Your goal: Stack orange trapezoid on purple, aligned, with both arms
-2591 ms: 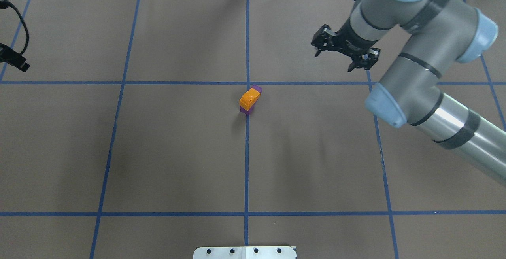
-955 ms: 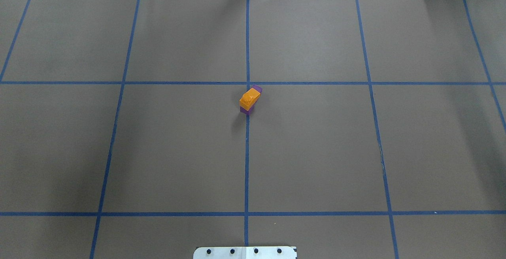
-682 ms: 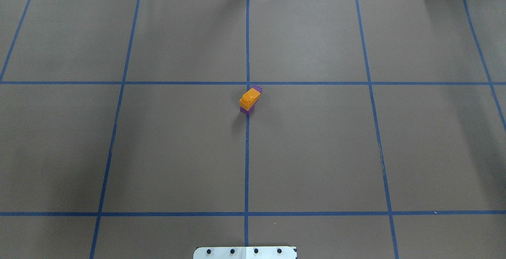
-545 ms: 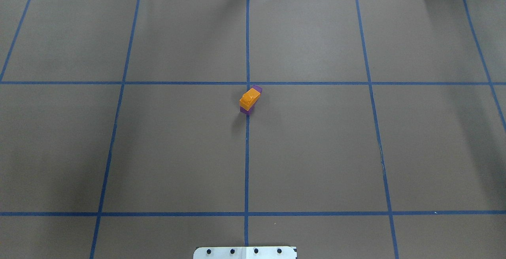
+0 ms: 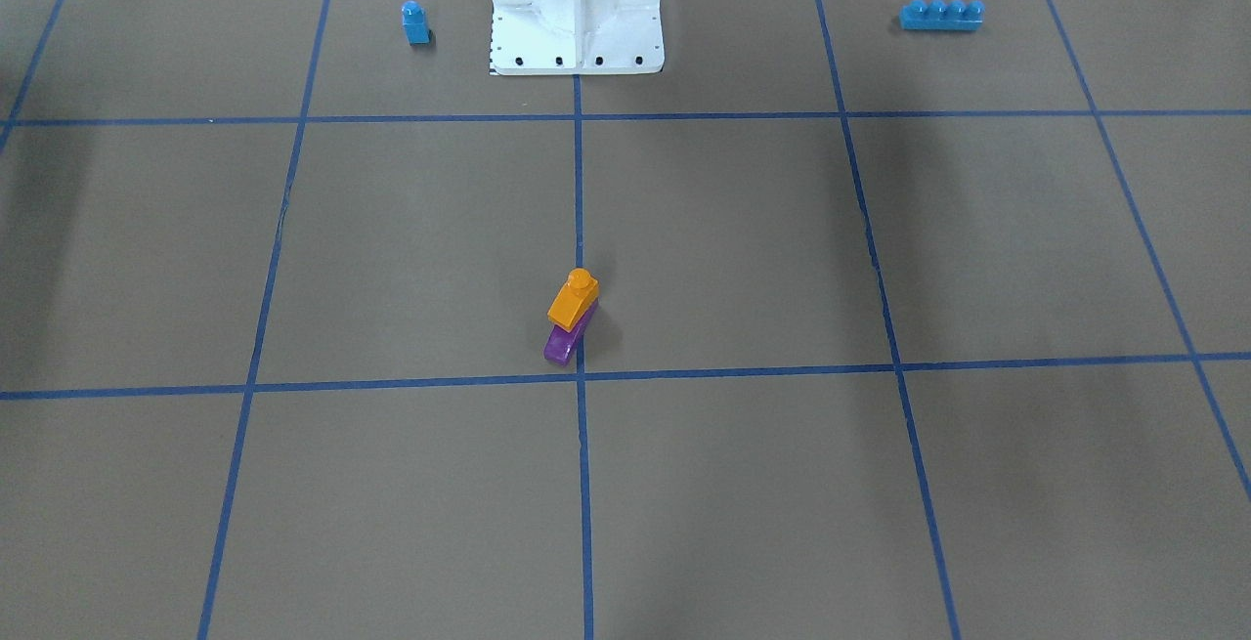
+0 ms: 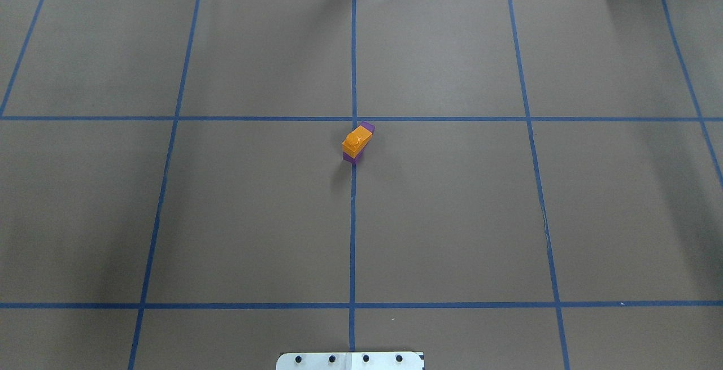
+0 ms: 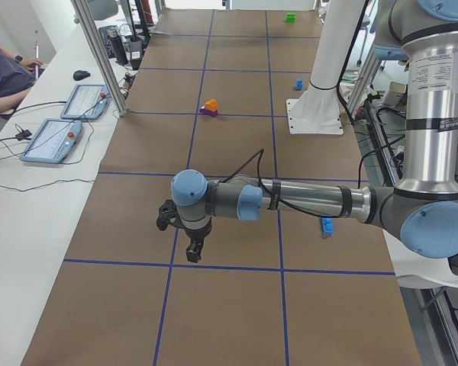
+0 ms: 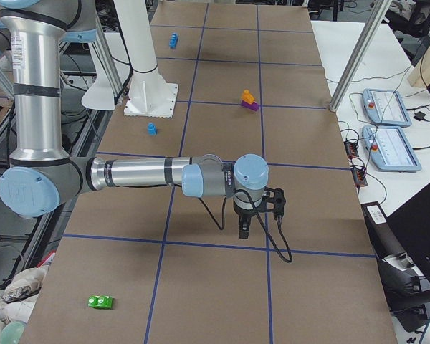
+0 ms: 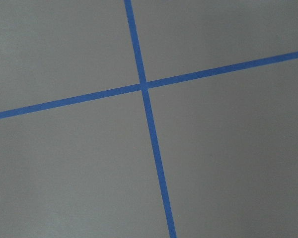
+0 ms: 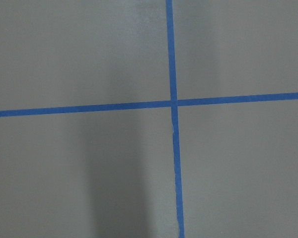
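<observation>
The orange trapezoid (image 6: 356,141) sits on top of the purple brick (image 6: 368,127) near the table's middle, on the centre tape line. Purple shows past both ends of the orange one. The stack also shows in the front view, orange (image 5: 574,300) over purple (image 5: 561,344). No gripper touches it. My left gripper (image 7: 179,237) hangs over the table far from the stack, seen only in the left side view. My right gripper (image 8: 260,215) hangs likewise, seen only in the right side view. Both are open.
A blue one-stud brick (image 5: 415,22) and a long blue four-stud brick (image 5: 941,15) lie on either side of the white robot base (image 5: 577,34). A green brick (image 8: 100,302) lies at the table's right end. Both wrist views show only brown paper and blue tape.
Since 2.6 s ago both arms have left the overhead view, the right one from the upper right. The stack has not moved.
</observation>
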Controlling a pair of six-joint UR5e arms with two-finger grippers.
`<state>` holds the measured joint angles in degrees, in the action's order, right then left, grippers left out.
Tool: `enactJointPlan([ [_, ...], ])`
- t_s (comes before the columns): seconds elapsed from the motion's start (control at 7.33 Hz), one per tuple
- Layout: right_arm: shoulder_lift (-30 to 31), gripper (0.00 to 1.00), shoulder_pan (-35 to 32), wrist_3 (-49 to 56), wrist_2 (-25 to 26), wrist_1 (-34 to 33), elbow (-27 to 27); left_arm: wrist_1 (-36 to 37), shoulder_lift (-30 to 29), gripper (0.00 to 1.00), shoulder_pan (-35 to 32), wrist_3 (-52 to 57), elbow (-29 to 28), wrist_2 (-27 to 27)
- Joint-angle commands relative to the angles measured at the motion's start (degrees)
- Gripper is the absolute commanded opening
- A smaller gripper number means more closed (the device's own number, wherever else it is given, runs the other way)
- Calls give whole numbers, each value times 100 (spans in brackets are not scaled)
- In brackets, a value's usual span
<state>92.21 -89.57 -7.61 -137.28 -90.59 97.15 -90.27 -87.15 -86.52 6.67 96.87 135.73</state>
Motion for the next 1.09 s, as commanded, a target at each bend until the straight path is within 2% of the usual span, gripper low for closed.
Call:
enactJointPlan([
  [0.0, -19, 100, 1, -3, 8, 7, 15, -17, -13, 100, -31, 10, 7, 15],
  [0.95, -45, 100, 71, -12, 35, 15, 6, -17, -39, 100, -32, -34, 7, 15],
])
